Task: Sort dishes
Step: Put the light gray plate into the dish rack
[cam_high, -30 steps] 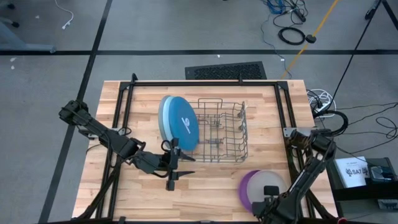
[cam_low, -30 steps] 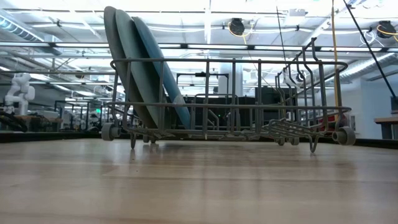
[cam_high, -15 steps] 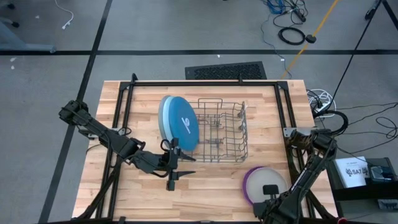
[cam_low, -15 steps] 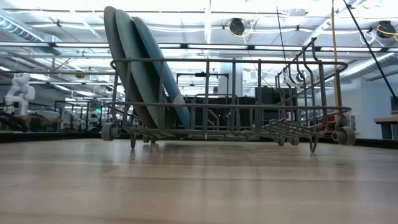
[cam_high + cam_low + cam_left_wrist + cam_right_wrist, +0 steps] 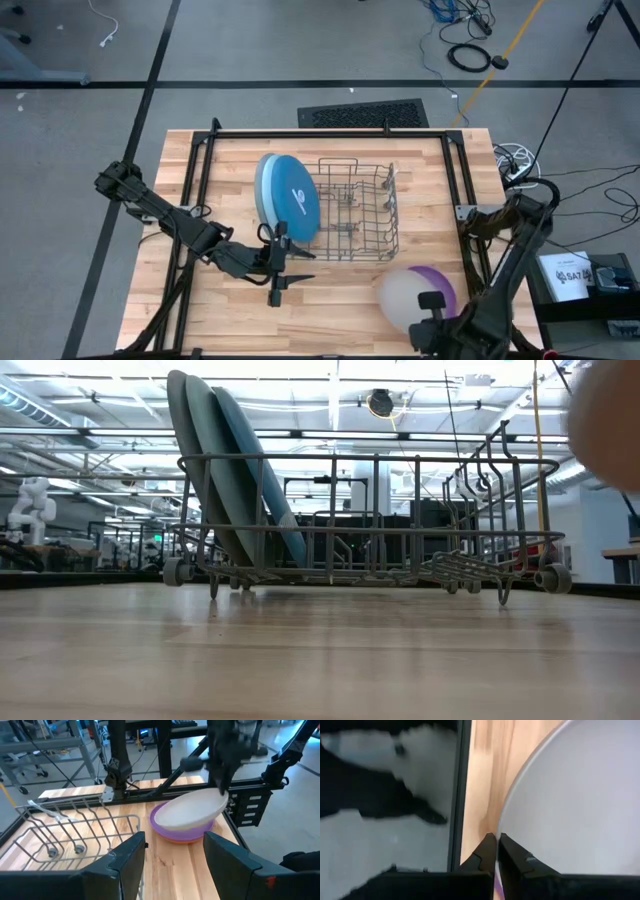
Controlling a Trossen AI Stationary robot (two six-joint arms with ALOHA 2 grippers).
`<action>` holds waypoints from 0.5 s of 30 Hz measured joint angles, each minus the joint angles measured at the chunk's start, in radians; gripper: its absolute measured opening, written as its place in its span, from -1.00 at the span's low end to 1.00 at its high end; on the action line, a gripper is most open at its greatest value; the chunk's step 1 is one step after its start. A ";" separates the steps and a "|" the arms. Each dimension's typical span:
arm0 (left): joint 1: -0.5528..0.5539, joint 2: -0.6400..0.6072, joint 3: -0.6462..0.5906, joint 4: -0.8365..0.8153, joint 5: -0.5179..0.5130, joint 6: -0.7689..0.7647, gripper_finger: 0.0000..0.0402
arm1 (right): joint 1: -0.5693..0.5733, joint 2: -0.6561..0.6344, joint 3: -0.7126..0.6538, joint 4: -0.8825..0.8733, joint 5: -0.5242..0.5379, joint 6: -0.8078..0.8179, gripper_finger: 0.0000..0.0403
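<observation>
Three large plates, light blue, grey and darker blue (image 5: pixel 288 196), stand on edge in the left end of the wire rack (image 5: pixel 355 212). At the near right lies a purple plate (image 5: pixel 441 279) on an orange-red one (image 5: pixel 186 839). A beige-grey plate (image 5: pixel 404 297) tilts up off them, and my right gripper (image 5: pixel 496 848) is shut on it. My left gripper (image 5: pixel 279 268) waits open, level, just in front of the rack's near left corner, with nothing between its fingers. My right gripper pinches the beige-grey plate's rim (image 5: pixel 503 831) between its two fingers, at the plate's near side. The held edge (image 5: pixel 222 796) is raised, so the plate is tilted. Its lower far edge (image 5: pixel 161 822) stays down by the purple plate.
The rack's right two thirds (image 5: pixel 365 215) hold only bare wire prongs. Black frame rails (image 5: pixel 465 200) run along the table's edges, one just right of the plate stack. Bare wood lies between the rack and the near edge.
My right gripper has shut on the beige-grey plate's rim and risen. The plate has tipped up off the purple plate and shifted toward the table's left, uncovering part of the purple plate.
</observation>
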 joint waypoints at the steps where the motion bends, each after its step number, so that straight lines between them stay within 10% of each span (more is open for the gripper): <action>1: 0.000 0.000 0.000 0.000 -0.003 0.001 0.01 | 0.000 -0.017 0.008 0.000 0.031 -0.011 -1.00; 15: 0.000 0.000 0.000 0.102 -0.028 0.030 0.01 | -0.040 -0.190 0.028 0.188 0.378 -0.402 -1.00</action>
